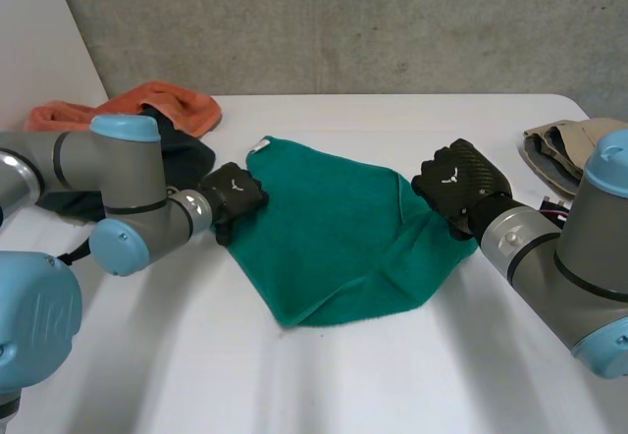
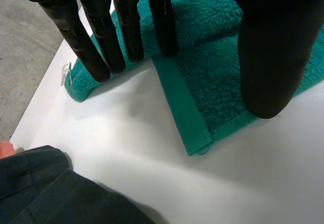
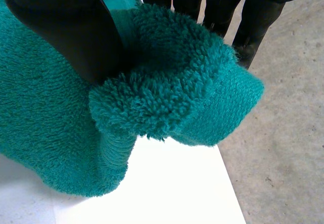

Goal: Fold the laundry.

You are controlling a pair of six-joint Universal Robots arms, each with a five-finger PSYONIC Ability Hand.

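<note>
I count one teal towel (image 1: 334, 228) on my white desk (image 1: 392, 375), lying mid-desk as a rough diamond of thick terry, with one flap doubled over along its near right side. In the left wrist view the towel (image 2: 212, 82) shows a looped pile and a flat woven hem band ending in a square corner on the smooth desk (image 2: 126, 133).

My left hand (image 1: 234, 196) sits at the towel's left edge. Its own camera shows that hand (image 2: 96, 46) spread wide. The fingers are straight with their tips on the towel edge, the thumb is planted well apart on the pile, and nothing is pinched between them.

My right hand (image 1: 456, 184) is at the towel's right corner. From its wrist, that hand (image 3: 66, 31) has the corner clamped. The fluffy towel (image 3: 167, 92) rolls in a fat curl over the thumb and is pressed against the fingers behind, held well above the desk (image 3: 152, 183).

Three other fabrics lie on the desk:
- An orange cloth (image 1: 147, 105) is crumpled at the far left.
- A dark garment (image 1: 186, 154) lies just beside it, finely ribbed in the left wrist view (image 2: 50, 188).
- A beige garment (image 1: 569, 144) is bunched at the far right.

A rough grey concrete wall (image 1: 343, 22) stands behind.
</note>
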